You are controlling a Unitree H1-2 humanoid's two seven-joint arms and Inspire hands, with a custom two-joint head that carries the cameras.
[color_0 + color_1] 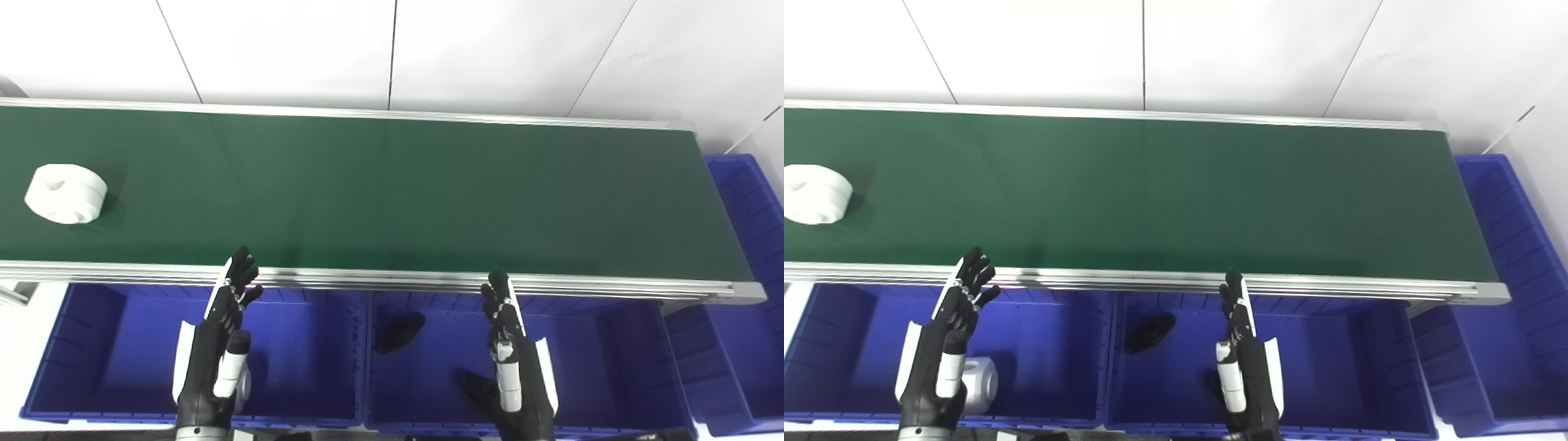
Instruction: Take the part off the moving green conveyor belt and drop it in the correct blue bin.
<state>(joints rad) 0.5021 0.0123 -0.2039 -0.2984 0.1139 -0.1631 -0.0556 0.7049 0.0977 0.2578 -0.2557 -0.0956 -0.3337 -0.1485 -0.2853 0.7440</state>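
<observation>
A white part point(65, 193) rides the conveyor belt's point(392, 196) left end; left hand point(228, 312) and right hand point(505, 318) hover empty, fingers spread, over the blue bins point(92, 343).

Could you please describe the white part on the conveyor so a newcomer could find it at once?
Start at the long green conveyor belt and follow it to its far left end. There lies the white part, a chunky round piece with hollows, the only object on the belt.

No readable text, label or number anywhere.
</observation>
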